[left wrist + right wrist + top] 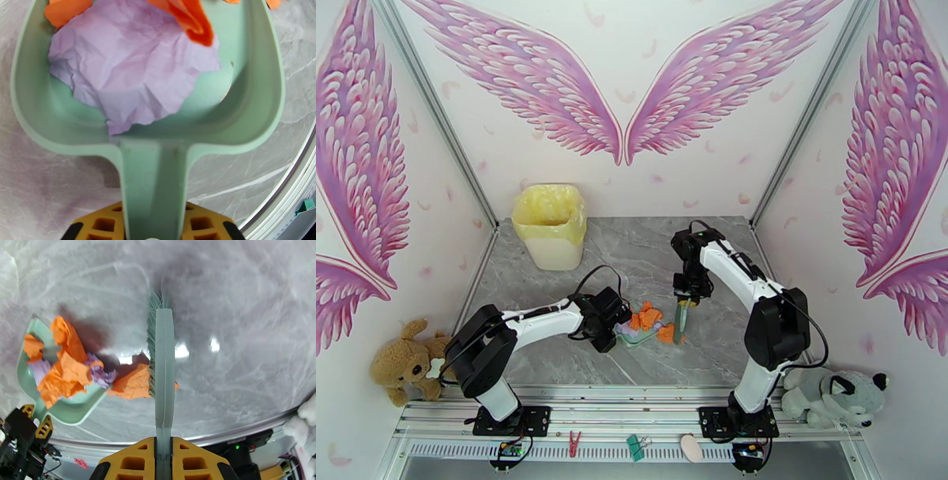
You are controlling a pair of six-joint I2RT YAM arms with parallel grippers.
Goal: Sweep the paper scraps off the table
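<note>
Toward the front edge of the table (727,347), left gripper (152,229) pinches the dustpan (252,118) holding scraps (65,376), right gripper (164,461) pinches the brush (164,358) — bristles touching an orange scrap (130,384).

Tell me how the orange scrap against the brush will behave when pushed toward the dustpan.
The orange scrap looks thin and crumpled, so it is probably very light and easily moved by the brush. It lies fairly flat, so it likely slides rather than rolls. It may snag at the dustpan lip or slip under the bristles.
</note>
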